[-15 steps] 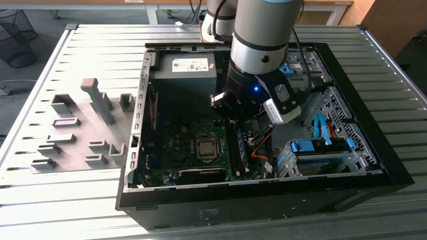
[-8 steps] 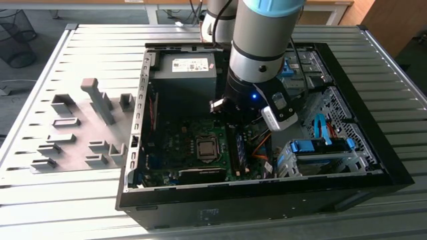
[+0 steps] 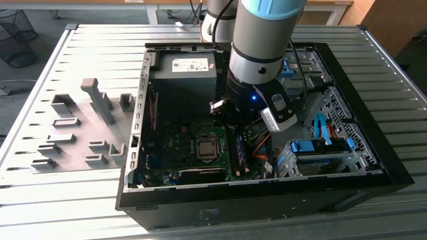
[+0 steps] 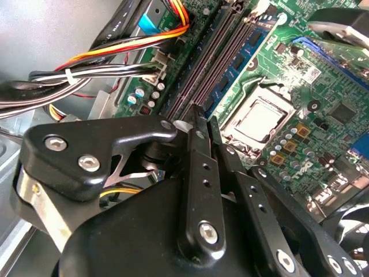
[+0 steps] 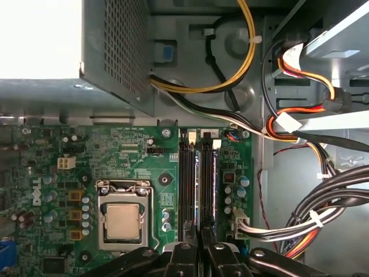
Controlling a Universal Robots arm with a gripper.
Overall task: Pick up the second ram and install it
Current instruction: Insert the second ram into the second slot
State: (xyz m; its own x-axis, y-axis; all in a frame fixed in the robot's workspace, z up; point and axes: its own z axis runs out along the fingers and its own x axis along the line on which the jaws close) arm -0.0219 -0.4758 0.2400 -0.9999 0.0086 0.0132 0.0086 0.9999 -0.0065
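Tool (image 5: 201, 249) fingers pressed together, we press on the second ram (image 5: 206, 184) in its slot—seating looks nearly done, at the CPU socket's (image 5: 123, 220) three o'clock.

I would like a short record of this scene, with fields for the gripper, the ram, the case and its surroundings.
gripper: inside the case, at one end of the ram
ram: upright in a slot beside the processor socket
case: open, on a slatted table
blocks: grey, at the exterior view's left of the case
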